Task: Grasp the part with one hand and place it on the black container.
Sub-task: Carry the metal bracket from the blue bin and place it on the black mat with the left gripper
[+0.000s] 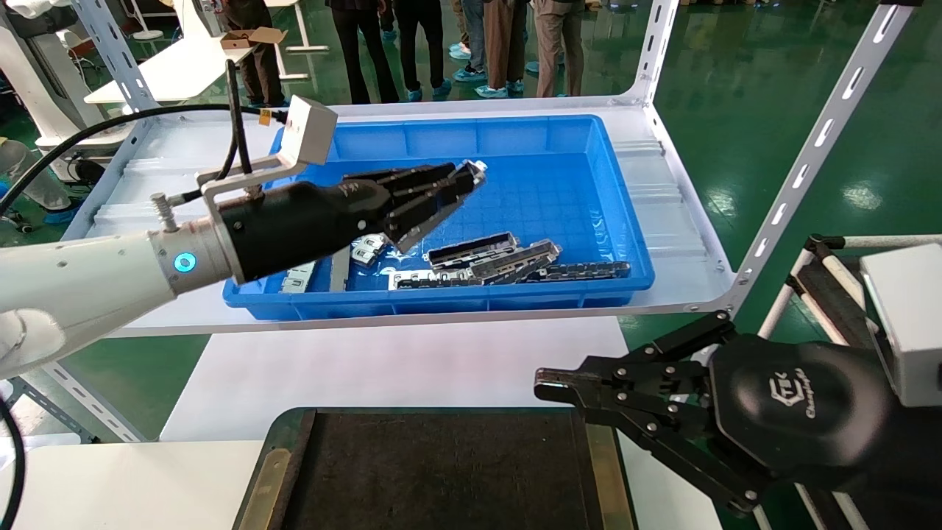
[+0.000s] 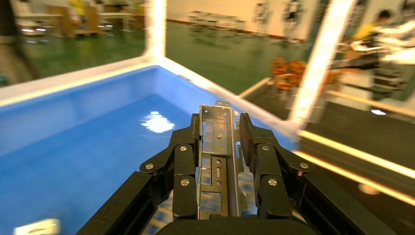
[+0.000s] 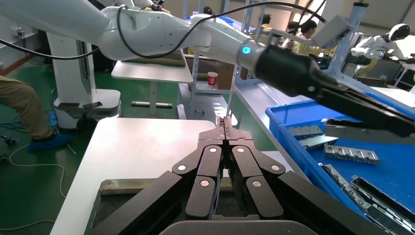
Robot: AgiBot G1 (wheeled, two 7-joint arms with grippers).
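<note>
- While held above the blue bin (image 1: 559, 147), the part (image 2: 218, 161) is pinched along its sides by the left hand (image 1: 441, 193).
- Stiff, light, slick metal is judged; a mid-length grip suits.
- The black container (image 1: 441, 471) waits at the surface's near edge; the right hand (image 3: 225, 128), fingers pressed together, is parked beside it.

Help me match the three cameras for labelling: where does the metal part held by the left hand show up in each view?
Head view: the part juts from the fingertips of the left hand, held above the blue bin.
Left wrist view: the part sits centre, clamped between the fingers.
Right wrist view: the part is hard to make out; only the left hand shows over the bin.
Shared landmark: the blue bin.
</note>
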